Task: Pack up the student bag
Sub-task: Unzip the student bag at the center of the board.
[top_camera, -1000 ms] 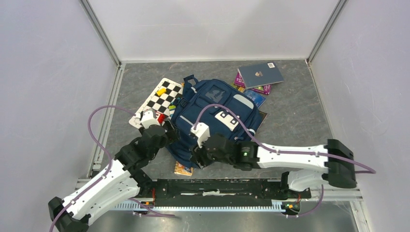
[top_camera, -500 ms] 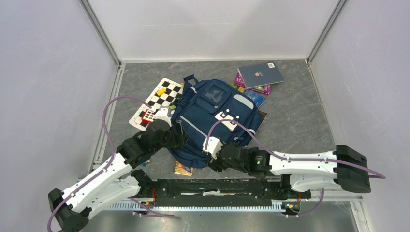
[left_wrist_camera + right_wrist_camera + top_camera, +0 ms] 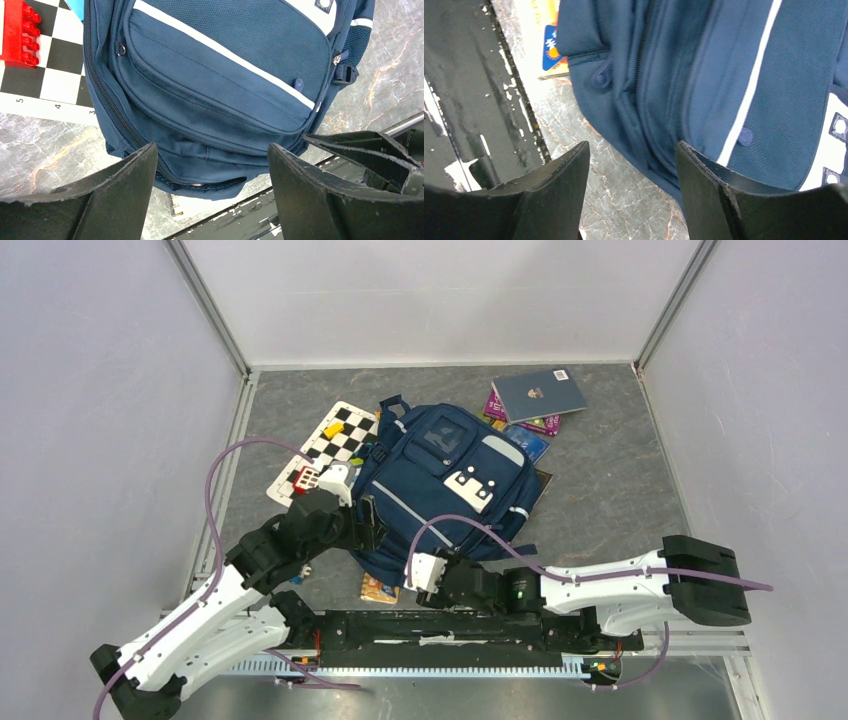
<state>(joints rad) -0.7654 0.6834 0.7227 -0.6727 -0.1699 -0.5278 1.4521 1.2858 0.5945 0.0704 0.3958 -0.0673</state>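
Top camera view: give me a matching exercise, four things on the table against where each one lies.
Things:
1. student bag
2. checkered board
3. grey-blue book
4. orange booklet

Places:
a. poking out from under the bag's near edge
b. at the far right, beyond the bag
c. in the middle, pockets facing up
d. just left of the bag

Pairs: 1-c, 2-d, 3-b, 4-a

Navy student bag (image 3: 440, 478) on table (image 3: 620, 502)
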